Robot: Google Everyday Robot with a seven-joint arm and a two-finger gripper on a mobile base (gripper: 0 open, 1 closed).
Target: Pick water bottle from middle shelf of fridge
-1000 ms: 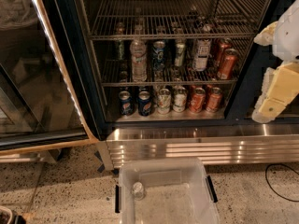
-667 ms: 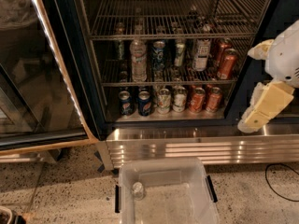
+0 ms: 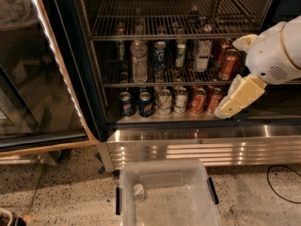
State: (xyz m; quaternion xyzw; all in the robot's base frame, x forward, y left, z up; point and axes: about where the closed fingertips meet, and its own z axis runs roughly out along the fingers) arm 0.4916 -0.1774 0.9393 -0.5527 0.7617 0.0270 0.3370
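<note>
The fridge (image 3: 70, 55) stands open, its glass door (image 3: 28, 79) swung to the left. The water bottle (image 3: 139, 60), clear and ribbed with a white cap, stands upright at the left of the middle shelf (image 3: 115, 83), beside tall cans (image 3: 160, 55). My gripper (image 3: 235, 100), cream-coloured on a white arm (image 3: 277, 51), hangs at the right, in front of the lower right of the fridge opening. It is level with the short cans (image 3: 197, 100) on the bottom rack and far right of the bottle. It holds nothing.
The top rack is empty. A ribbed steel base strip (image 3: 188, 147) runs under the opening. A clear plastic bin (image 3: 167, 194) with a small object (image 3: 138, 191) inside sits on the floor in front. A black cable (image 3: 282, 185) lies at the right.
My gripper has moved down and left, from the right edge toward the fridge's lower right opening. Nothing in the fridge has moved.
</note>
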